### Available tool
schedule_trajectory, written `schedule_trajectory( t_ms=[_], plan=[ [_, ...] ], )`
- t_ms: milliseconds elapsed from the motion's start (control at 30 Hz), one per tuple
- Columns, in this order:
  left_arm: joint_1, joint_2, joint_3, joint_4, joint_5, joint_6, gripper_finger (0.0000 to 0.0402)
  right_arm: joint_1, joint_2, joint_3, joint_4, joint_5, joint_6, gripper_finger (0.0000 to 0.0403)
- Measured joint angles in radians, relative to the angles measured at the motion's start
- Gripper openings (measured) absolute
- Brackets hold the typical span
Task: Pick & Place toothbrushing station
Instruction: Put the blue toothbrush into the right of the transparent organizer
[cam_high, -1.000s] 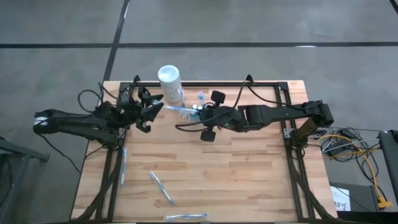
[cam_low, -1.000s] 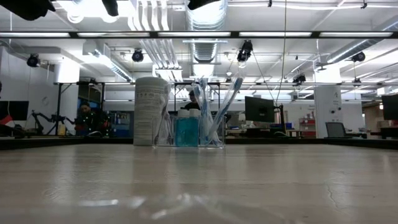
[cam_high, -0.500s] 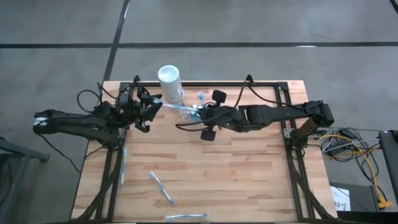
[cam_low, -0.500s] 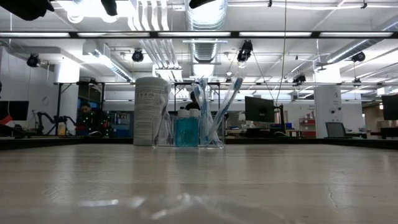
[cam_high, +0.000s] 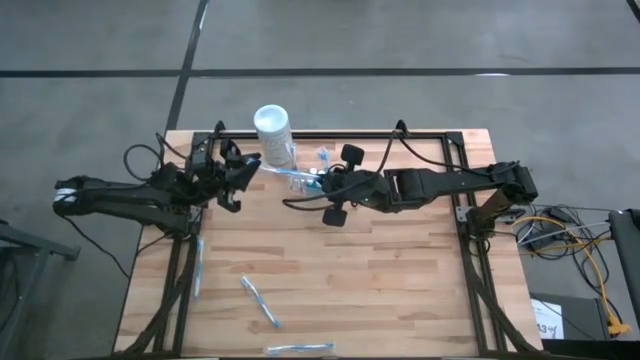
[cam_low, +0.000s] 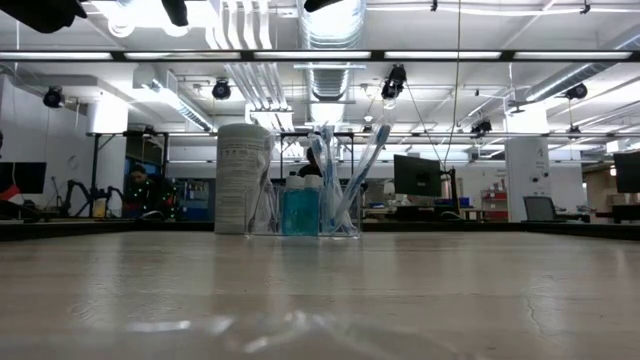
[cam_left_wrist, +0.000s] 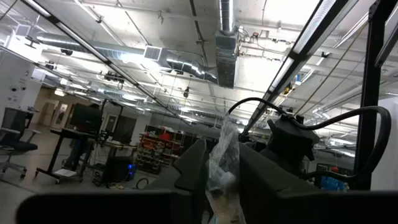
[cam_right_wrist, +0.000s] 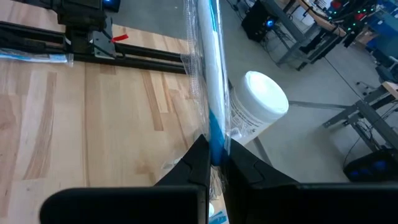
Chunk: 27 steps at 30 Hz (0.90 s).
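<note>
A wrapped blue-and-white toothbrush (cam_high: 288, 176) hangs in the air between my two grippers, above the table's far middle. My right gripper (cam_high: 316, 184) is shut on one end and my left gripper (cam_high: 250, 168) on the other. The toothbrushing station (cam_high: 322, 164), a small clear holder with toothbrushes and a blue bottle in it, rests by its base on the wood (cam_low: 320, 222) just beyond the right gripper, touched by neither gripper. In the low view both grippers are above the picture's top. My left gripper pinches the crinkled clear wrapper end (cam_left_wrist: 224, 149) between its two fingers, coming from the table's left and pointing slightly upward. The wrapper stands out beyond the fingertips, clear of the table. My right gripper pinches the wrapped toothbrush's handle (cam_right_wrist: 214, 140) between its two fingers, coming from the table's right and slanting down. The brush runs on past the fingertips toward the left gripper, lifted clear of the wood.
A tall white cylinder with a round lid (cam_high: 272, 128) stands on the wood at the far edge, close beside the held brush and the holder. Loose wrapped toothbrushes lie near the left rail (cam_high: 198, 268), near the middle (cam_high: 260, 302) and at the near edge (cam_high: 300, 348).
My left gripper's fingers have drawn together on the wrapper end of the toothbrush. Both arms have kept their places, and the brush stays stretched between them.
</note>
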Motion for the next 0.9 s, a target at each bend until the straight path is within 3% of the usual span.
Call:
schedule_trajectory(
  t_ms=[267,733,900],
  plan=[
    [-0.001,0.002,0.000,0.002,-0.009,-0.002,0.0023,0.000,0.000,0.000,0.001,0.002,-0.015,0.0013],
    [-0.001,0.002,0.001,0.002,0.009,-0.006,0.0021,0.000,-0.002,0.000,0.000,-0.002,0.028,0.0014],
    [-0.001,0.002,0.001,0.000,0.008,-0.006,0.0026,0.000,-0.002,0.000,0.005,-0.050,0.035,0.0041]
  ],
)
